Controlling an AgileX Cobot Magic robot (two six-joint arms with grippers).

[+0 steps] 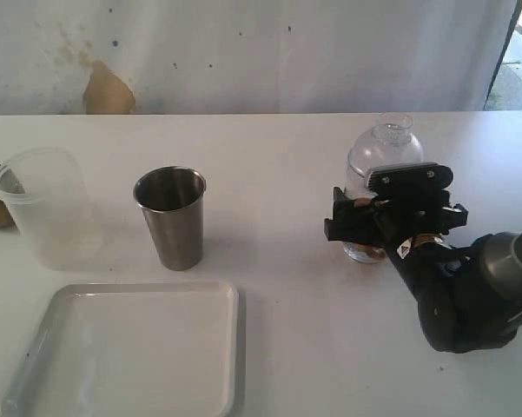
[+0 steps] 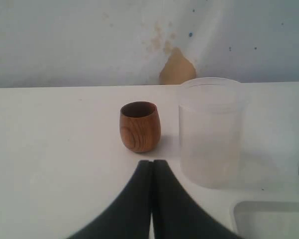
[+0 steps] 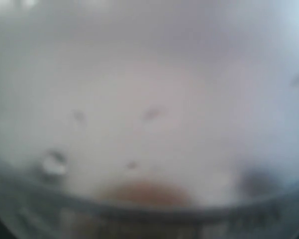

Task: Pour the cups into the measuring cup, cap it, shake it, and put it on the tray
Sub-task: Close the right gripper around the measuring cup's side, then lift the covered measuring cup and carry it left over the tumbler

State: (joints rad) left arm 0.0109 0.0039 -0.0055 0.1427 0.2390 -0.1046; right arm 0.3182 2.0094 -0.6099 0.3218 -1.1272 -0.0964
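Step in hand: judged to be the grasp on the measuring cup ahead of the shake, since its dome cap appears to be seated.
Measuring cup: stands upright on the table on the right, well apart from the tray.
Right gripper: set around the lower half of the measuring cup, one jaw to each side. Whether the jaws have clamped cannot be told. The right wrist view is filled by blurred clear plastic.
Left gripper: jaws pressed together on nothing, well above the table, facing the wooden cup.
Doing it well: close squarely on the straight wall below the cap, not on the dome. Grip firmly enough that the smooth plastic cannot slip, and lift clear of the table before shaking. A loose cap would spill, so its seat is worth checking.
Other things: the steel tumbler is upright behind the tray. The frosted plastic cup is just beside the wooden cup.
Writing: none legible. Dark marks low in the right wrist view are too blurred to read. A small white sticker on the right arm is too small to read.
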